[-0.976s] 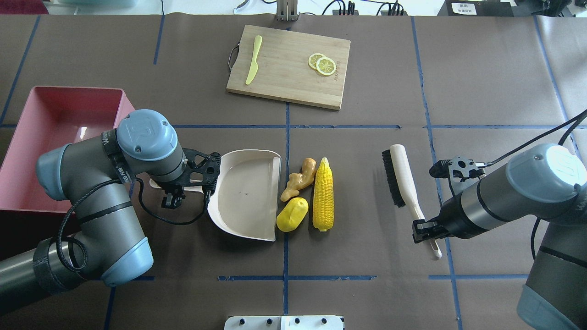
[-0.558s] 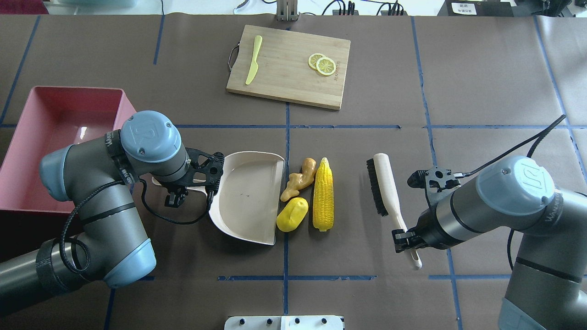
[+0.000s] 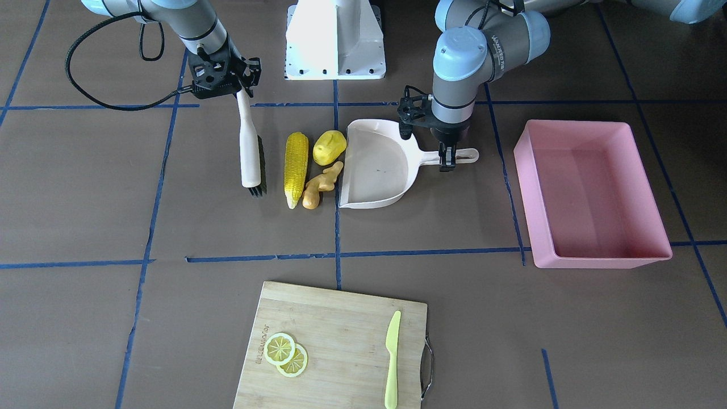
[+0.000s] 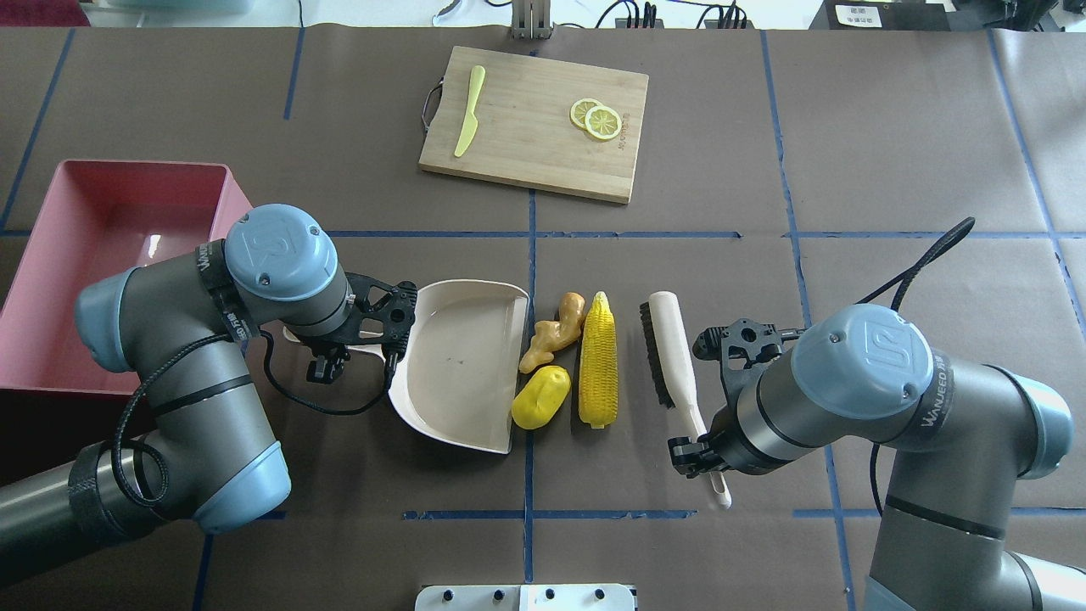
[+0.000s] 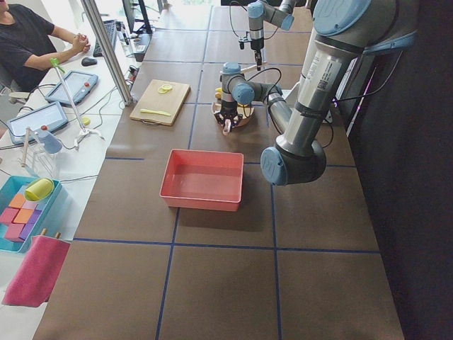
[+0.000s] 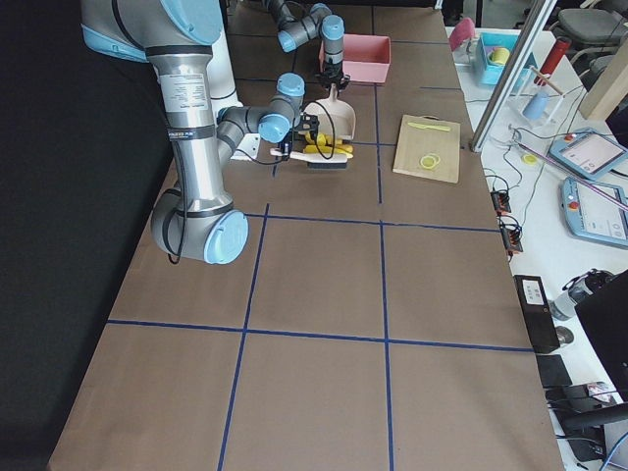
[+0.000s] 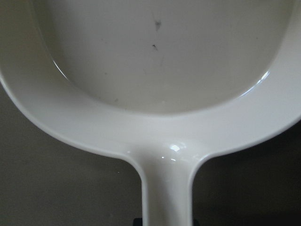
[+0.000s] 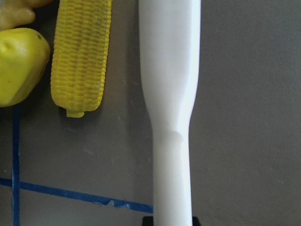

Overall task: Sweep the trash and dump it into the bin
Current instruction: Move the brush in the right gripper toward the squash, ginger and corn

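The trash lies in a cluster: a corn cob (image 4: 598, 361), a yellow potato-like lump (image 4: 541, 397) and a ginger root (image 4: 553, 333), just right of the cream dustpan's (image 4: 458, 365) open edge. My left gripper (image 4: 329, 352) is shut on the dustpan's handle. My right gripper (image 4: 700, 445) is shut on the handle of a white brush (image 4: 670, 348), whose black bristles face the corn a short gap away. The pink bin (image 4: 51, 255) stands at the far left with nothing in it. The right wrist view shows the corn (image 8: 80, 56) beside the brush handle (image 8: 169, 70).
A wooden cutting board (image 4: 534, 127) at the back middle carries a yellow-green knife (image 4: 469, 110) and lemon slices (image 4: 596, 119). The robot base plate (image 3: 335, 40) sits at the near table edge. Blue tape lines cross the brown table cover.
My right arm has carried the brush leftward, from well right of the corn to close beside it. My left arm has nudged the dustpan slightly toward the trash.
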`<state>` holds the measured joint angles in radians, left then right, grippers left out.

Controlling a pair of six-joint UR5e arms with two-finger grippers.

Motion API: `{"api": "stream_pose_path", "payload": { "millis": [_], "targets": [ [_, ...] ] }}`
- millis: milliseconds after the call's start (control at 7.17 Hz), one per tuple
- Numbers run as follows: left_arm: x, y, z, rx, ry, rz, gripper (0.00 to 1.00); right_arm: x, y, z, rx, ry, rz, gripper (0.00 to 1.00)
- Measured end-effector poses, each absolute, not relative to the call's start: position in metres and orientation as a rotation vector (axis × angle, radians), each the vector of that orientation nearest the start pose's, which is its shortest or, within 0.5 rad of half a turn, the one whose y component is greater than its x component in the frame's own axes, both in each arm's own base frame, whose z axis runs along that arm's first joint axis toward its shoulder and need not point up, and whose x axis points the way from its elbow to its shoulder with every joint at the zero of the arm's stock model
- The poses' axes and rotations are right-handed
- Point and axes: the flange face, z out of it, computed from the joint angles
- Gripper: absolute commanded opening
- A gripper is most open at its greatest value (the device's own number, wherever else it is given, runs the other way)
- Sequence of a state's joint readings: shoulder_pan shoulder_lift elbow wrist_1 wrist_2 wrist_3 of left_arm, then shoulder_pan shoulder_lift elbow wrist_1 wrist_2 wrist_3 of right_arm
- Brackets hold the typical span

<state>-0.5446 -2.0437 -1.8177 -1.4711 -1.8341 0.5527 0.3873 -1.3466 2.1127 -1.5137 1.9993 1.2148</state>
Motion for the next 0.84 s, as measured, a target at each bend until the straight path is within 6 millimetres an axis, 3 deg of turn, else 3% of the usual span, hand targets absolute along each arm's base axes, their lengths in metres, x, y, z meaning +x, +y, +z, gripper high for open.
{"api": "stream_pose_path", "payload": {
  "millis": [837],
  "targets": [
    [0.481,-0.42,0.292,0.63,0.415,1.589,0.31,-0.481,-0.259,0.269,-0.132,-0.867,-0.141,0.0]
  ]
}}
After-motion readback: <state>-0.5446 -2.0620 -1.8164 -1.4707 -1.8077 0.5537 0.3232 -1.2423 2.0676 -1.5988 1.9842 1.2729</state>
